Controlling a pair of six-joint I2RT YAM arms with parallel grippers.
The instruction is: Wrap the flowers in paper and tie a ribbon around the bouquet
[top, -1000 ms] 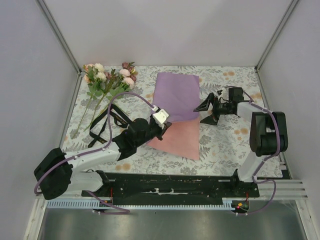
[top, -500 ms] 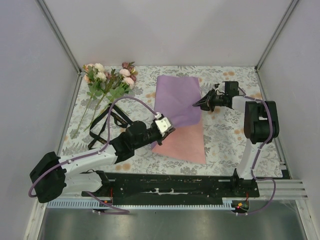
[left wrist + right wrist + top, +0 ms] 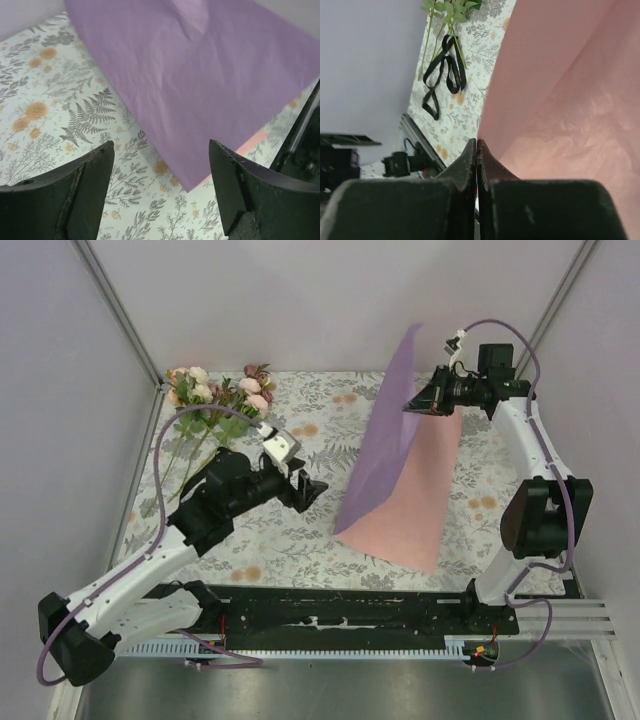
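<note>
Right gripper (image 3: 418, 400) has clamped the top edge of the large thin lilac-and-pink paper sheet (image 3: 390, 450) and hoisted it off the floral tablecloth (image 3: 300, 540), lower end trailing there, likely to reposition it. Left gripper (image 3: 305, 490) has released, jaws apart, empty. Pink-peach artificial flowers (image 3: 215, 390) and floppy black ribbon (image 3: 442, 70) wait far left.

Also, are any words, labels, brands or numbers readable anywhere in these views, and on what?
No readable text in any view.
Gold marks on the long narrow black ribbon: too small to read.
The grey-and-orange floral-print tablecloth: pattern only, no words.
The thin lilac-and-pink paper sheet: blank.
</note>
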